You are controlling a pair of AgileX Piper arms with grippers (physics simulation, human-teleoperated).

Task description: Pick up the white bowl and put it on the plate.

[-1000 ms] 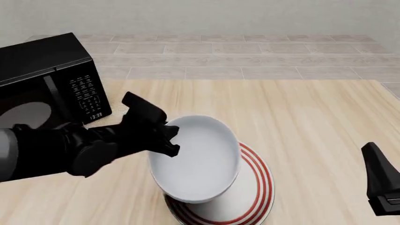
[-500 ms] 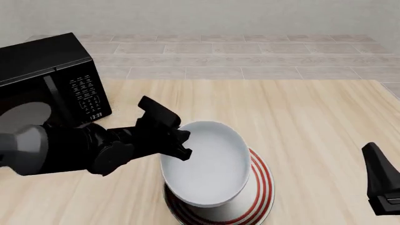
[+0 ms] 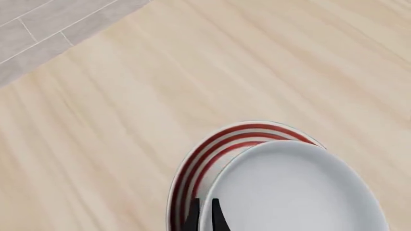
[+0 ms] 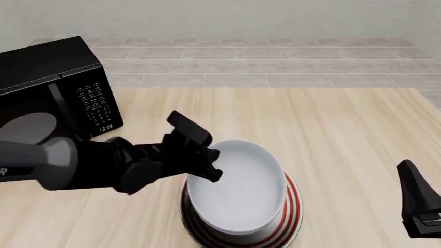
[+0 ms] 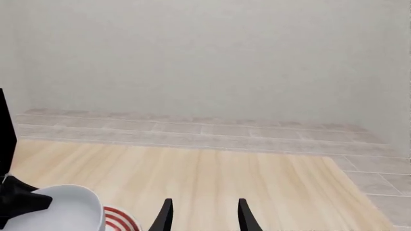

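I am working in a simulated kitchen: a black microwave (image 4: pixel 59 93) is sitting on the pale wooden table (image 4: pixel 344 134), with grey floor tiles (image 4: pixel 241 64) running to a plain wall.

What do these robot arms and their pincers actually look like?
The left arm is chunky matte black with a grey tubular segment bearing white lettering at the picture's edge. The left gripper is angular and black. The right gripper has two thin, tapering black fingers. No cables show.
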